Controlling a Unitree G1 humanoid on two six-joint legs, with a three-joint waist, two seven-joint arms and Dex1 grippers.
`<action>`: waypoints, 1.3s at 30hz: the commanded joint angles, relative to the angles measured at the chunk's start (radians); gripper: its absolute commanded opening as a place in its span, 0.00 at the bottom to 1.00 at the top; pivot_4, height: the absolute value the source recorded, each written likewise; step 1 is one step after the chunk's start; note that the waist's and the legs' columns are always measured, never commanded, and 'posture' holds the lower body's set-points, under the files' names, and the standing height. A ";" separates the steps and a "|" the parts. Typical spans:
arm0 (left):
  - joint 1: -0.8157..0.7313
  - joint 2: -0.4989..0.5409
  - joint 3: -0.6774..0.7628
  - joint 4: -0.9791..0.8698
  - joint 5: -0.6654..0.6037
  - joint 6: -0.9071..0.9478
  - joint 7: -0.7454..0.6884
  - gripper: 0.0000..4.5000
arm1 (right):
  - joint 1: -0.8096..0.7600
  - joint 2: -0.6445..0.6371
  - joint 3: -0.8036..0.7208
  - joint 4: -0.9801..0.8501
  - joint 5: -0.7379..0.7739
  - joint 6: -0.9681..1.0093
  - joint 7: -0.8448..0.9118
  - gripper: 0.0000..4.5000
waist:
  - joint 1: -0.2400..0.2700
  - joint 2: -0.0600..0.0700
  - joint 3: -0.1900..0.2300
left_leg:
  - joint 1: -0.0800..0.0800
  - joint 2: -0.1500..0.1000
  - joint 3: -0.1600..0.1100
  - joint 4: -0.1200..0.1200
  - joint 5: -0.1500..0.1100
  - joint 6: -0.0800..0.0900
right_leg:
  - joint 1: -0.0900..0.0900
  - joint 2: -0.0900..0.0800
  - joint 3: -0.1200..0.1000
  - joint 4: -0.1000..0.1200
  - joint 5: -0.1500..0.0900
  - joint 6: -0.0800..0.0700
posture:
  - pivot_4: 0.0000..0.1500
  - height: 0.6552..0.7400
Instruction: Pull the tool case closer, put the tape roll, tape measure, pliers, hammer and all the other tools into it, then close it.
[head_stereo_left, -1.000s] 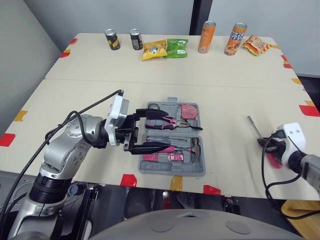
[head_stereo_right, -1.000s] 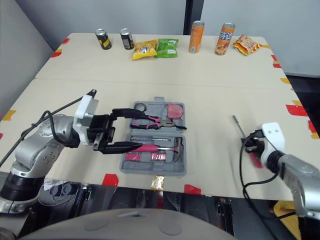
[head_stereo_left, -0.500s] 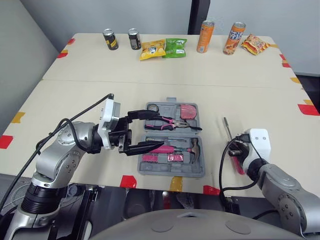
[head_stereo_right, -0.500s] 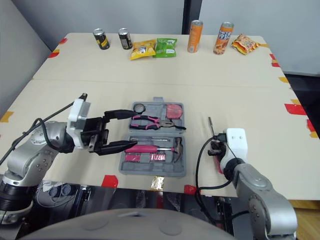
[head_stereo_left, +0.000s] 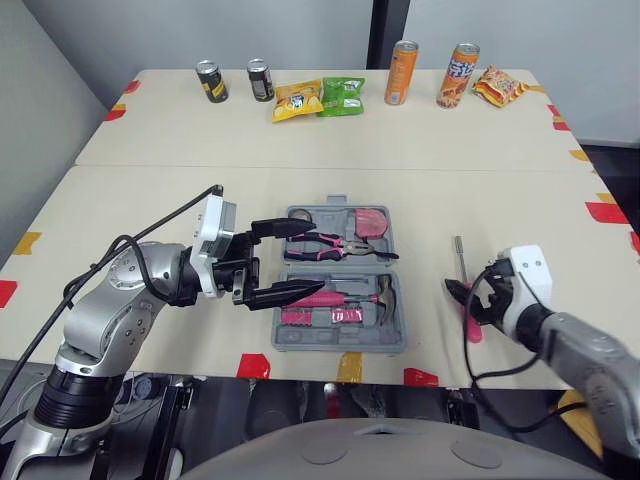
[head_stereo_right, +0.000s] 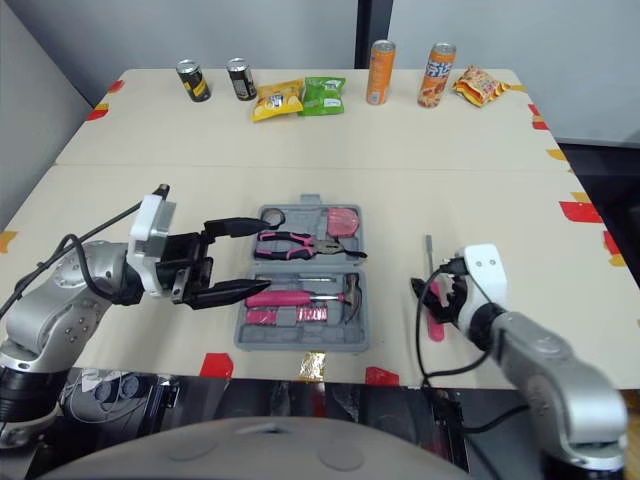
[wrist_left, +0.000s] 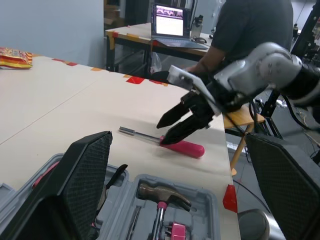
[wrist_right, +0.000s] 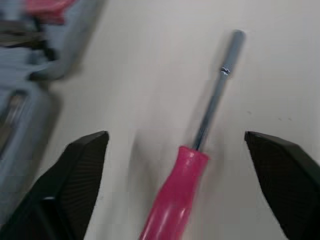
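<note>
Right wrist view: screwdriver (wrist_right: 174, 192), pink handle, slim metal shaft

Grey tool case (head_stereo_left: 340, 344) lying open near the front edge of the table (head_stereo_left: 400, 150), pink-handled pliers (head_stereo_left: 335, 243) in its far half, hammer (head_stereo_left: 386, 290) in its near half, pink-handled screwdriver (wrist_right: 176, 197) flat on the tabletop to its right, apart from it.

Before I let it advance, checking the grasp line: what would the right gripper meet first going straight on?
The right gripper would first meet the screwdriver, its pink handle centred between the open fingers; how near is unclear.
</note>
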 joint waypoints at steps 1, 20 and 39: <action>0.022 -0.011 0.027 -0.006 0.001 -0.049 -0.018 1.00 | -0.046 -0.250 -0.021 -0.006 0.073 -0.059 0.293 0.99 | 0.003 0.000 0.000 | 0.000 0.000 0.000 0.000 -0.001 0.001 | 0.000 0.000 0.000 0.000 0.000 0.000 | 1.00 1.00; 0.157 0.008 0.118 -0.137 -0.063 -0.100 -0.047 1.00 | -1.044 -0.451 1.236 1.122 -0.601 -1.915 1.177 0.99 | -0.008 -0.005 0.002 | -0.005 0.004 0.001 0.016 0.004 0.020 | -0.008 -0.001 -0.003 0.019 -0.009 -0.018 | 1.00 1.00; 0.227 0.149 0.241 -0.383 -0.285 0.048 0.198 1.00 | -1.133 -0.272 1.353 1.540 -0.590 -2.124 1.177 0.10 | 0.011 -0.006 0.001 | -0.021 0.008 0.002 0.028 0.004 0.020 | -0.020 0.001 -0.005 0.026 -0.011 -0.020 | 1.00 1.00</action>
